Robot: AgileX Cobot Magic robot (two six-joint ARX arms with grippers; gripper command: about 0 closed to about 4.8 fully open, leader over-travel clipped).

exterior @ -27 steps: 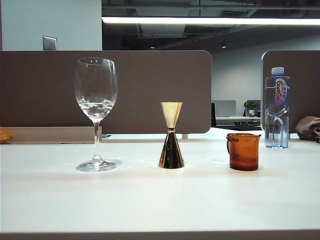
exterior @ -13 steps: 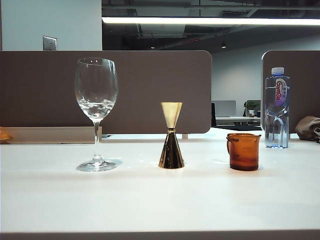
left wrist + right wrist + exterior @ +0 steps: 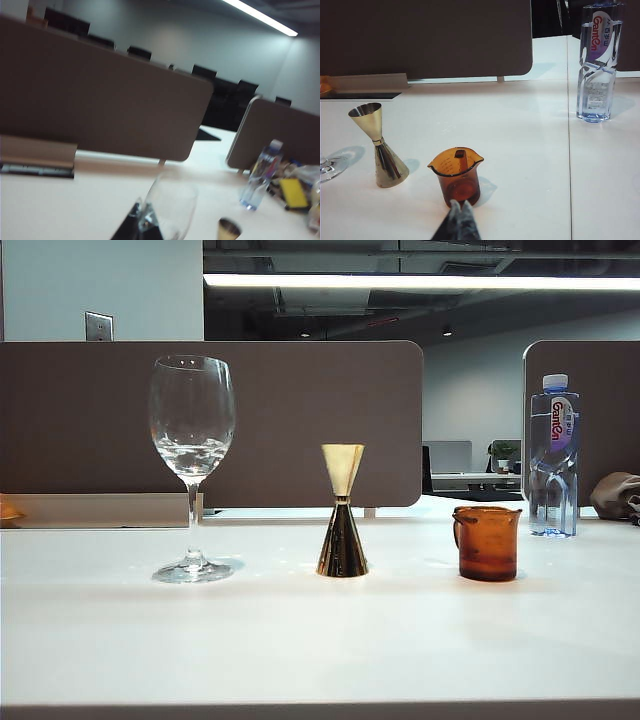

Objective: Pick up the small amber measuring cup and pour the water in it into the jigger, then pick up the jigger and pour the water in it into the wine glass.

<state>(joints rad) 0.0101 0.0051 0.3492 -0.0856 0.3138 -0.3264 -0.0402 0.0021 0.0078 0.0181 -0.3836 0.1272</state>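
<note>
On the white worktop (image 3: 300,640) the wine glass (image 3: 192,465) stood at the left, the jigger (image 3: 343,510) upright in the middle, the small amber measuring cup (image 3: 487,542) at the right, axis vertical, handle leftward. The left gripper (image 3: 142,225) hung near the glass, its jaws closed. The right gripper (image 3: 459,220) had its jaws closed well short of the cup; they should probably part first, then clasp it level.

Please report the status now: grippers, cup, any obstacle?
Right gripper shut, well short of amber measuring cup. Left gripper by wine glass, shut. Nothing between.
</note>
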